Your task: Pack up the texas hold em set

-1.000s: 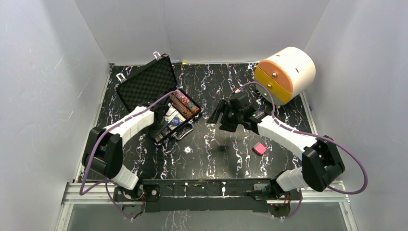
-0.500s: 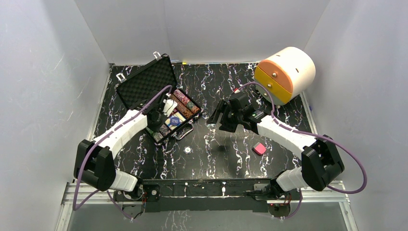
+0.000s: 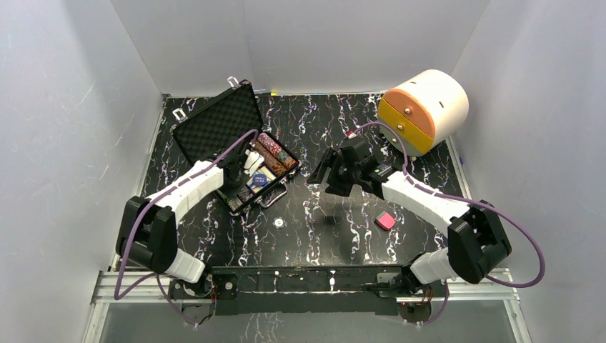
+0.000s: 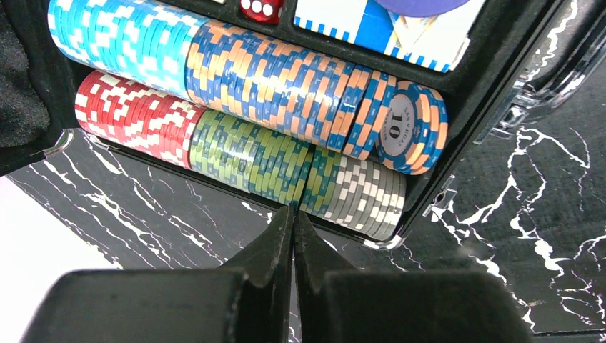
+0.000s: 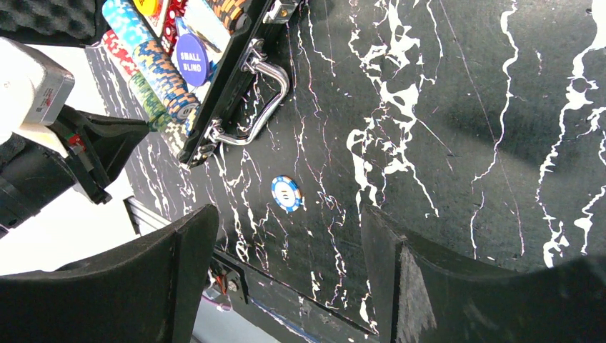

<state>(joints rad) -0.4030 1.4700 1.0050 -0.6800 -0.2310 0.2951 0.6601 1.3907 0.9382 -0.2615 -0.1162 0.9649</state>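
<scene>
At the left of the table (image 3: 214,229) we see the case (image 3: 214,128) lying open, its foam-lined lid tipped back toward the far wall. The chip rows (image 4: 243,93) fill the near compartments of its base: turquoise and orange-blue behind, red, green and grey in front. The left gripper (image 4: 294,218) is pressed shut with nothing between its fingers, its tips close to the case's near rim by the green and grey chips. Behind the rows sit a red die (image 4: 261,7) and a blue-and-white printed piece, perhaps a card box, though the view cuts it off. A purple small blind button (image 5: 191,58) rests inside the case, near the silver handle (image 5: 261,107). One loose chip (image 5: 286,194) lies flat on the table, apart from the case, out in front of the handle. The right gripper (image 5: 288,232) hovers above the table with its jaws spread wide, holding nothing. Farther right lies a pink block (image 3: 385,221), and in the far right corner stands a cream-and-orange cylinder (image 3: 425,108).
</scene>
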